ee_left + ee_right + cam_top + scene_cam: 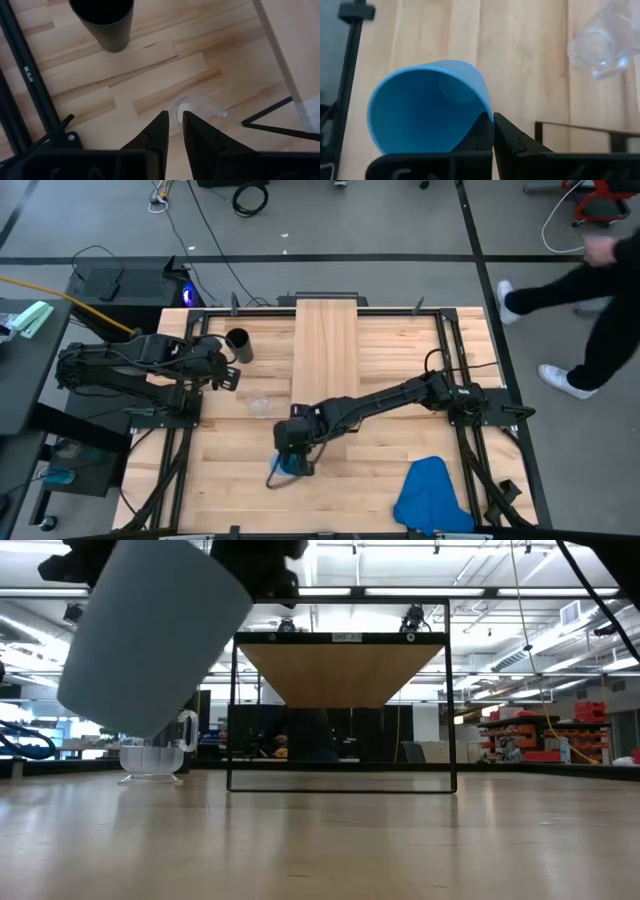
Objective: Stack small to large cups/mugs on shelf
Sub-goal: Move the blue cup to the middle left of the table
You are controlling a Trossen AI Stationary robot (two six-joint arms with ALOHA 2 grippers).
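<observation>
The bright-blue cup (427, 107) is in my right gripper (492, 131), near the table's near edge in the high view (290, 465), and it fills the upper left of the low view (150, 635). The clear glass mug (262, 407) stands on its base on the tabletop, also seen in the low view (155, 755) and beyond the blue cup in the right wrist view (600, 47). The black cup (238, 345) stands upright left of the shelf (325, 350). My left gripper (175, 125) waits between black cup (102, 22) and glass mug (192, 107), open by a narrow gap. My right gripper pinches the blue cup's wall at the rim (482, 107), one finger inside the cup and one outside. The cup's mouth faces the wrist. The cup (150, 635) is lifted clear of the table and tilted.
A blue cloth (432, 495) lies at the table's near right corner. The shelf is raised on a thin black frame (340, 780) mid-table. Black rails (445, 340) run along the table's sides. A person (600, 310) walks on the floor beyond the far right corner.
</observation>
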